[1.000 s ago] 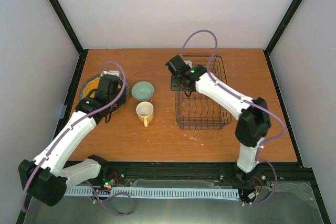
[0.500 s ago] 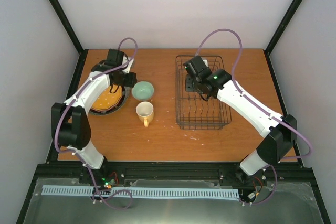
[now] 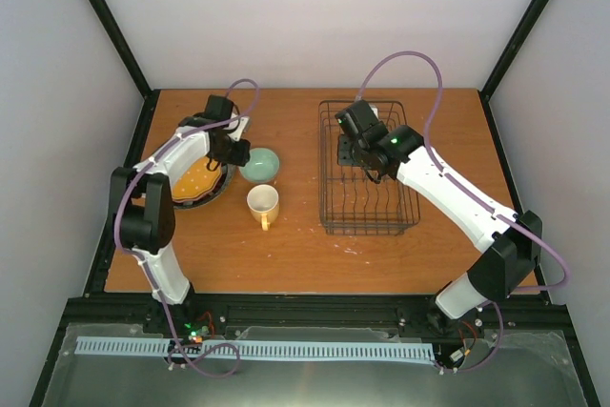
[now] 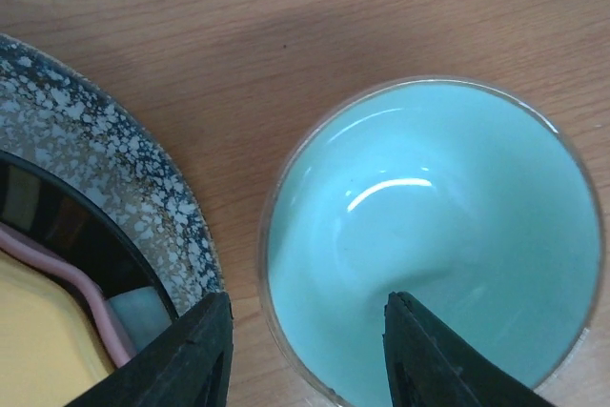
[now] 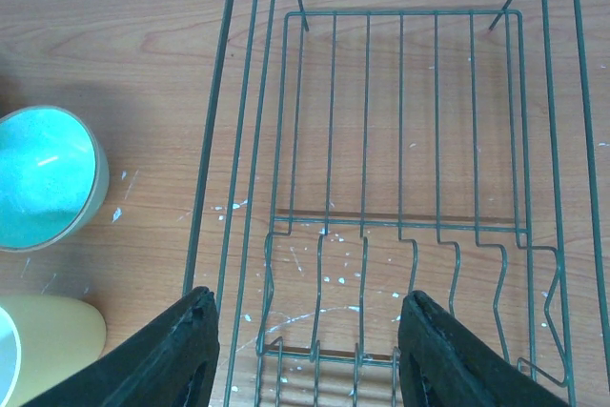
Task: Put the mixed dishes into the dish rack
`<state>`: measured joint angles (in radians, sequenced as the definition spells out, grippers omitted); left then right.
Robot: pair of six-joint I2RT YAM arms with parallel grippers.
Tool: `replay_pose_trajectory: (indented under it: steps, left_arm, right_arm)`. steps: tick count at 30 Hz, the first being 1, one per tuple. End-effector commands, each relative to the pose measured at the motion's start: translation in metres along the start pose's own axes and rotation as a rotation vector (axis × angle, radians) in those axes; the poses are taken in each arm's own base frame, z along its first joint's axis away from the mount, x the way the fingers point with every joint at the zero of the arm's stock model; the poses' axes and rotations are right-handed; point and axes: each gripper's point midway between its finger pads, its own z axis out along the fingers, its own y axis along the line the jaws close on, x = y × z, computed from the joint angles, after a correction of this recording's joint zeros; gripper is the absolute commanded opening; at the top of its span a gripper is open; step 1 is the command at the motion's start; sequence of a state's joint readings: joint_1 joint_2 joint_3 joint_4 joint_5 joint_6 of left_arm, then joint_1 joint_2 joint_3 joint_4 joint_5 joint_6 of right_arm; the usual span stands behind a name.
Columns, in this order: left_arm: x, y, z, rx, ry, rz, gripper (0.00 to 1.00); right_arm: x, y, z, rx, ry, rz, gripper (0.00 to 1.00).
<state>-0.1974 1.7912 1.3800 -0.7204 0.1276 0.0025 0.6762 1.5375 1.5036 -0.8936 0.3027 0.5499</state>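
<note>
Green bowl [image 4: 448, 226], left hand [image 4: 307, 319] astride its rim

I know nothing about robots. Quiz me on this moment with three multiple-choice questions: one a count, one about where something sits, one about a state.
1. How many dishes are in the rack?
A none
B two
C four

2. Where is the yellow mug?
A in the rack
B on the table, next to the green bowl
C lifted in the air

3. The right gripper is:
A clamped on a plate
B open and empty above the rack
C holding the mug

Answers:
1 A, only bare wires show.
2 B, it stands on the wood just in front of the bowl.
3 B, its jaws stand apart with nothing between.
</note>
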Motion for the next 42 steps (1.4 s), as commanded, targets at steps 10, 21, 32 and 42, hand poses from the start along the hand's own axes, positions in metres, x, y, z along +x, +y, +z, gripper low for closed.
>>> replay_pose_trajectory:
  steps: [10, 21, 32, 42]
  left_arm:
    - [-0.025, 0.012, 0.015, -0.045, -0.029, 0.003, 0.45]
    - [-0.021, 0.011, 0.035, -0.019, 0.009, 0.001, 0.44]
    - [-0.015, 0.008, 0.052, 0.011, 0.048, -0.011, 0.16]
    - [-0.033, 0.001, 0.027, 0.031, -0.031, -0.016, 0.01]
  right_arm:
    - [-0.021, -0.004, -0.023, -0.009, -0.069, 0.007, 0.52]
    - [-0.025, -0.002, -0.025, -0.016, -0.074, 0.005, 0.52]
    - [-0.030, -0.006, -0.033, -0.009, -0.101, 0.009, 0.51]
    - [-0.028, -0.005, -0.029, -0.012, -0.094, 0.004, 0.50]
